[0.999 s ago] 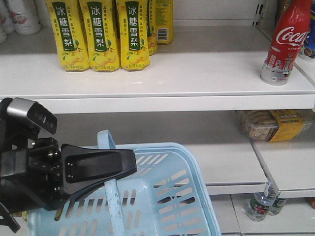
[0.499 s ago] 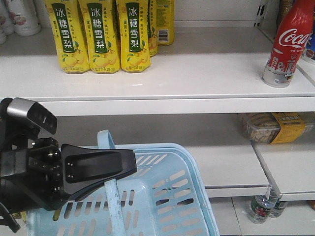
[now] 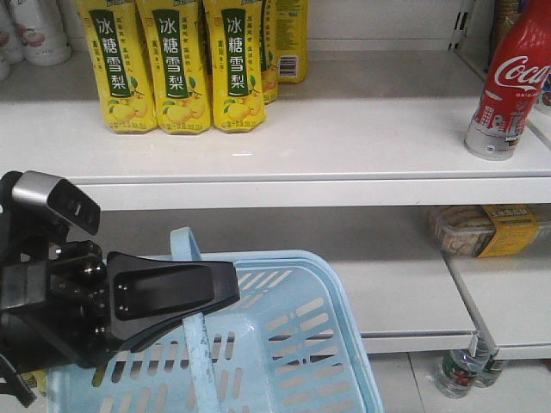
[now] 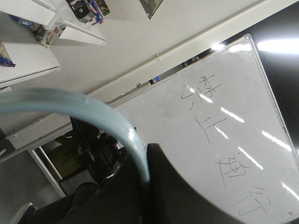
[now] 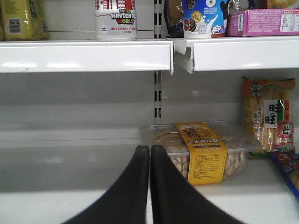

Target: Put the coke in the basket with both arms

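The coke (image 3: 510, 82) has drifted right in view, upright on the upper shelf (image 3: 344, 142), red with a silver base, above the clenched, empty right gripper (image 5: 150, 156). Left gripper (image 3: 202, 314) grasps the basket (image 3: 297, 348) handle (image 3: 201, 366).

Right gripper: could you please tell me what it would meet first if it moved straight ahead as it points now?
The right gripper, jaws shut, points at the left end of the clear snack box with the yellow label; probably that first, though depth is unclear.
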Tool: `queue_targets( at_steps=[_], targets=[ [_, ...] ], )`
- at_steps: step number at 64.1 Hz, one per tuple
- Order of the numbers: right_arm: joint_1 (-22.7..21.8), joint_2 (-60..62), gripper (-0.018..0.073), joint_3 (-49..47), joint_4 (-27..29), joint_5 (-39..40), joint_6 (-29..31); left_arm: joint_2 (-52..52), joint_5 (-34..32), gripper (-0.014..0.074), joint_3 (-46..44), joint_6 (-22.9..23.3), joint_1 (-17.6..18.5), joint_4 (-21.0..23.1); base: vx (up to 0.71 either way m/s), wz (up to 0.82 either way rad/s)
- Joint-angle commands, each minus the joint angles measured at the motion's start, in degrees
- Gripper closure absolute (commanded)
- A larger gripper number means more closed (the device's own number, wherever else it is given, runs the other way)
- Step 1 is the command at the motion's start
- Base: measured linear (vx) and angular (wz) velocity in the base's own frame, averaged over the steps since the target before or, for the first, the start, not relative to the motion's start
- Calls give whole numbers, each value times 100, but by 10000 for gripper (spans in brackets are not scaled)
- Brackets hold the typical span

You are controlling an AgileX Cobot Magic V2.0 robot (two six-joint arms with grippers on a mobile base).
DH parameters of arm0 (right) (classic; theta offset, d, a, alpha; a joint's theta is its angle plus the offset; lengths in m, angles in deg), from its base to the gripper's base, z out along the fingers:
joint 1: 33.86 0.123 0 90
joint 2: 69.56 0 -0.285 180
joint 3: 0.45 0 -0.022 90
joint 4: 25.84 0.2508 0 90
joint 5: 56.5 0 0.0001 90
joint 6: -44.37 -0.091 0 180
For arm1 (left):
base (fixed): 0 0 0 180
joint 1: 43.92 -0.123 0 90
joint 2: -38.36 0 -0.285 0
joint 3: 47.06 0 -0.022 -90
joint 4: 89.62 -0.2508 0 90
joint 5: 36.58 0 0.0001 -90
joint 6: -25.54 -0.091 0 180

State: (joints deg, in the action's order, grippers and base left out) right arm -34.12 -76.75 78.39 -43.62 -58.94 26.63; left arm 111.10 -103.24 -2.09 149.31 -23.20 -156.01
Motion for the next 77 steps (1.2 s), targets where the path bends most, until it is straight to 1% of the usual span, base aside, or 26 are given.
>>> queue_targets(
  at_steps=[1, 77],
  targets=[
    [-28, -14, 564, 44, -68, 400, 15, -127, -927, 603, -191, 12, 42, 472, 2, 2],
    [-28, -14, 564, 44, -68, 400, 15, -127, -927, 603, -191, 12, 42, 472, 0, 0]
  ],
)
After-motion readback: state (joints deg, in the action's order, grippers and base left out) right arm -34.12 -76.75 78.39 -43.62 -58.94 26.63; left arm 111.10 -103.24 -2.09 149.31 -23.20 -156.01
